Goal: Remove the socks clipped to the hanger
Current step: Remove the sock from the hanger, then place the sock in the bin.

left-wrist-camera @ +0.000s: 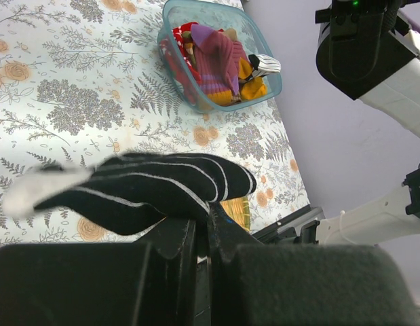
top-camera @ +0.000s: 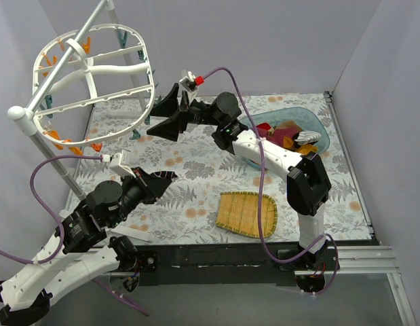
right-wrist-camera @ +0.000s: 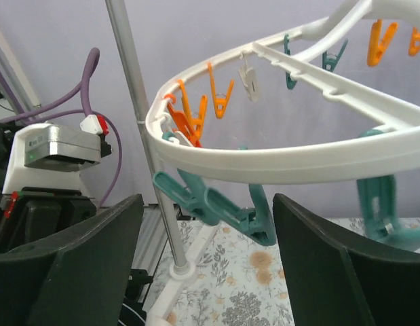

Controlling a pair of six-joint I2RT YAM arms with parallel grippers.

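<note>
My left gripper (left-wrist-camera: 203,227) is shut on a black sock with thin white stripes (left-wrist-camera: 152,187), held above the floral table; from above the same gripper (top-camera: 161,178) sits left of centre. The white oval hanger (top-camera: 94,71) hangs at the back left, with orange and teal clips. No sock shows on it in these views. My right gripper (top-camera: 163,113) stands open just beside the hanger's lower right rim. In the right wrist view its jaws (right-wrist-camera: 208,204) flank a pair of bare teal clips (right-wrist-camera: 223,207) under the hanger rim (right-wrist-camera: 298,159). Several other socks (left-wrist-camera: 220,58) lie in a bin.
A teal plastic bin (top-camera: 317,122) stands at the back right of the table. A woven yellow tray (top-camera: 247,214) lies near the front edge. The pole stand (right-wrist-camera: 138,122) rises beside the hanger, its base on the table. Grey walls close in both sides.
</note>
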